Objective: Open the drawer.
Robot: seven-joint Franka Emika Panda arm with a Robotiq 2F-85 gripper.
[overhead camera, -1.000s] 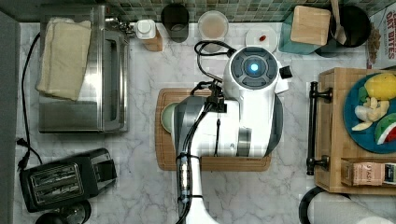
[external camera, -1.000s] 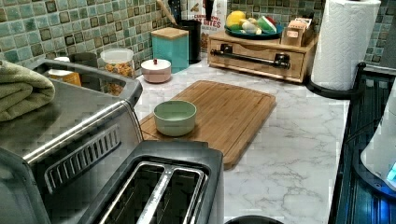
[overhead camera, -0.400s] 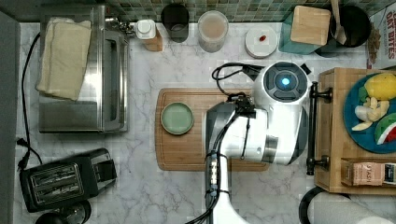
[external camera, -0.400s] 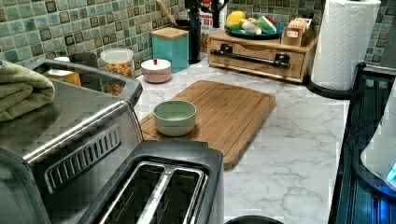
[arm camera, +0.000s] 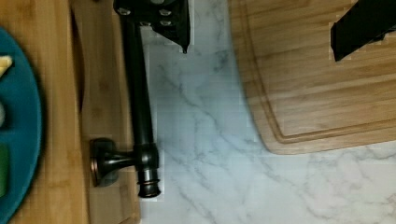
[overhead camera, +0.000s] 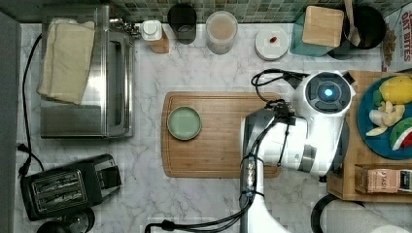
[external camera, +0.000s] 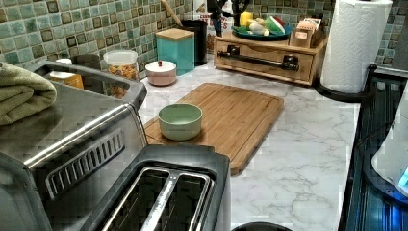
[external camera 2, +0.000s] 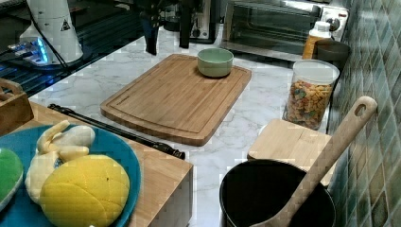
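Note:
The drawer (external camera: 262, 61) is the front of a light bamboo box at the far end of the counter in the left view, and it sits flush with the box. Its long black bar handle (external camera: 257, 57) runs across it on two posts. In the wrist view the handle (arm camera: 140, 102) lies beside marble. My gripper (arm camera: 266, 28) is open: one finger (arm camera: 173, 21) overlaps the handle's edge and the other is over the cutting board (arm camera: 317, 84). In the right view my gripper (external camera 2: 168, 35) hangs above the counter. In the top view my arm (overhead camera: 320, 121) covers the handle.
A cutting board (overhead camera: 218, 136) with a green bowl (overhead camera: 184, 123) lies mid-counter. A blue fruit plate (overhead camera: 388, 116) rests on the box. The toaster oven (overhead camera: 87, 77) and toaster (overhead camera: 63, 187) stand at the top view's left. A paper towel roll (external camera: 356, 43) stands beside the box.
My arm has swung from over the cutting board toward the top view's right, up to the drawer unit. The gripper has come into the left view above the drawer.

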